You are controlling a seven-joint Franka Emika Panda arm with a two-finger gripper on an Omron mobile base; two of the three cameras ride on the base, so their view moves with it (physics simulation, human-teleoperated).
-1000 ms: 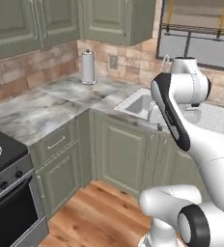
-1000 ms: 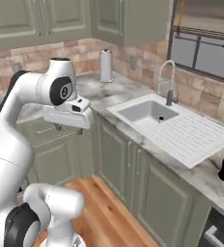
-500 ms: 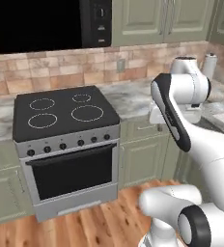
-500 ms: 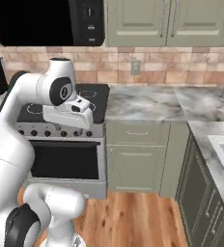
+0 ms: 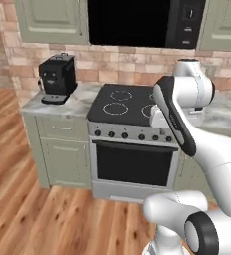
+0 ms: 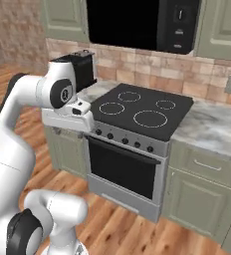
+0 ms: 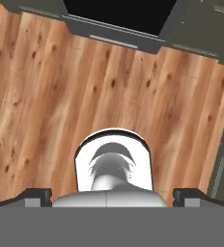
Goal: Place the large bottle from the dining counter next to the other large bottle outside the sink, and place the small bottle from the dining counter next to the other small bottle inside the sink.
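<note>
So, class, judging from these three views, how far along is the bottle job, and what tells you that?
Nothing looks done yet. The base views face a black stove with a coffee machine on the counter beside it; no bottle, sink or dining counter is in sight. In hand: nothing. In the hand view the gripper is open and empty, looking down at the wooden floor. Both bottles remain to be fetched and placed.
</note>
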